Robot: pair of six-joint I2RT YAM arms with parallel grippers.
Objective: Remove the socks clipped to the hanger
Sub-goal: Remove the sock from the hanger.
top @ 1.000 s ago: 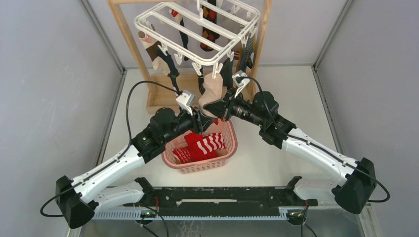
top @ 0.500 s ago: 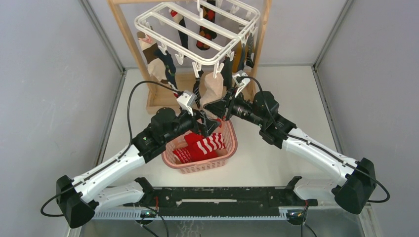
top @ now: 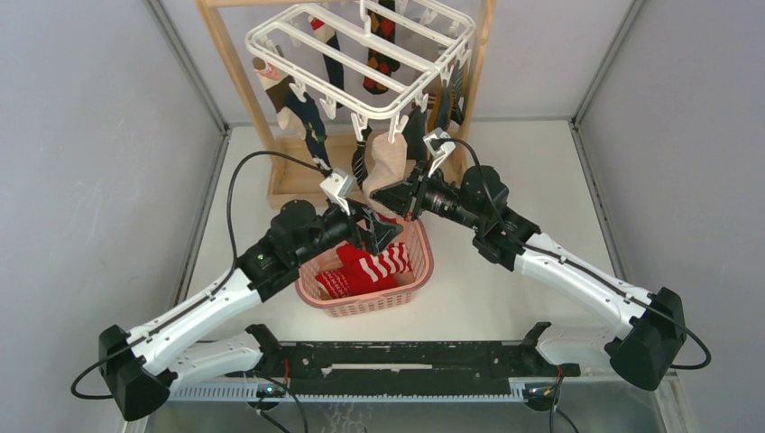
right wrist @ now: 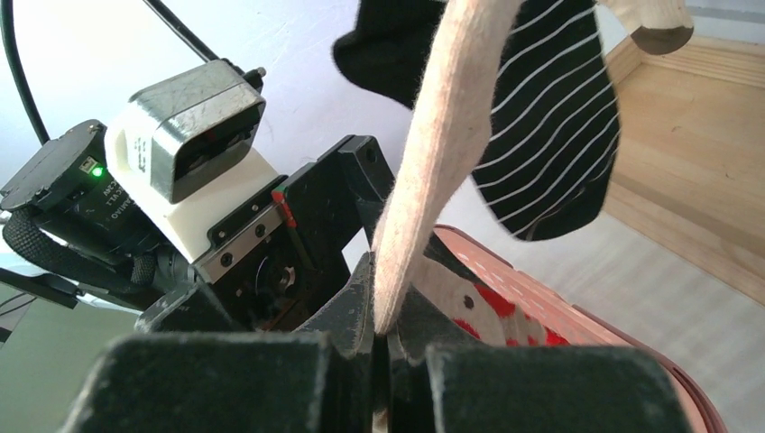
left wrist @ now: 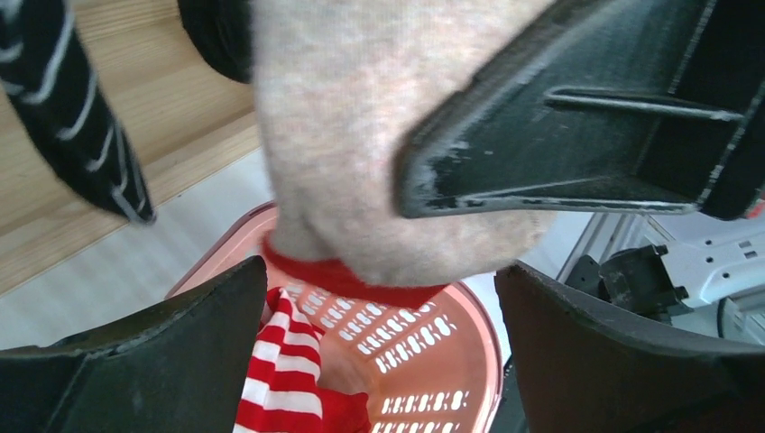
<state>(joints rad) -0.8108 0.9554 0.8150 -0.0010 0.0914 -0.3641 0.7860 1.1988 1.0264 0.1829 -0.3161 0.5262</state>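
The right end effector [top: 398, 198] is pinched fully closed on the lower edge of a beige sock [top: 386, 168], whose fabric rises from between the fingers in the right wrist view. That beige sock hangs clipped at the near edge of the white hanger [top: 389, 110], which hangs from the wooden stand [top: 230, 74] with other socks [top: 307, 115] dangling from it, among them a black sock with thin white stripes [right wrist: 552, 135]. The left end effector [top: 377, 233] is spread wide and holds nothing, just below the beige sock and above the pink basket [top: 363, 307]. The basket stands on the worktop [top: 528, 167] and holds a red-and-white striped sock [top: 384, 262].
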